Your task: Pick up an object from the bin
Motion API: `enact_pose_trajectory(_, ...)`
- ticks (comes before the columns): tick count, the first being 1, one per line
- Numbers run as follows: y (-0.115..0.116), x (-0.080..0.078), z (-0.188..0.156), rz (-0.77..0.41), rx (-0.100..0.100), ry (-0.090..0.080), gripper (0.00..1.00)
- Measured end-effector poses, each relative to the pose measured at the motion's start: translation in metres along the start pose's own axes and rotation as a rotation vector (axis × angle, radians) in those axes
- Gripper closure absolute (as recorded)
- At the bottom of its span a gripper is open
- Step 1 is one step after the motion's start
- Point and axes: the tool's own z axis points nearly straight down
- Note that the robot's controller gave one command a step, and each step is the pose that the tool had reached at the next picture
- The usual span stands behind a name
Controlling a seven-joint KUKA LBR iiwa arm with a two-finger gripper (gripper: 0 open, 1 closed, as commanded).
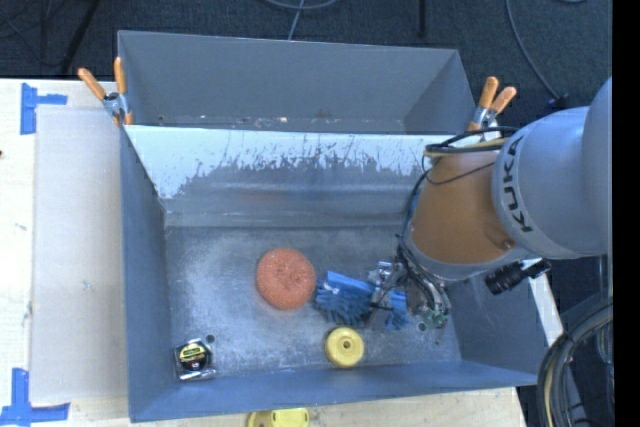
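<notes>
Count on the floor of the grey metal bin (225, 255): four things, one of each. One rust-red round scouring pad (285, 278), one blue plastic piece (340, 296) with a ragged outline, one yellow round disc (344, 346) with a small hub in its middle, and one black-and-yellow tape measure (194, 356).

The pad sits about mid-floor, on its own, with bare metal all round it. Just beside it, toward the bin's right wall, lies the blue piece. The yellow disc lies close to the bin's near edge, just below the blue piece and apart from it. The tape measure is tucked toward the near left corner, well apart from everything else. The far edge of the floor and the sloping far wall carry nothing but scuffs.

The arm comes in over the right wall, orange-brown wrist cover (455, 215) above the floor, and the gripper (383, 300) is down low at the blue piece. Blue shows on both sides of it, so it sits right over that piece's right-hand part. Is the pincer wide or narrow? Cannot tell: dark metal and blue plastic run together there, and whether the piece is gripped is not clear.
</notes>
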Motion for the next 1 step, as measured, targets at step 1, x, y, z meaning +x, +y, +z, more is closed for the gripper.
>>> enact_pose_trajectory(1, -0.0037, -0.0192, -0.0625, -0.458, 0.000, -0.002, 1.00)
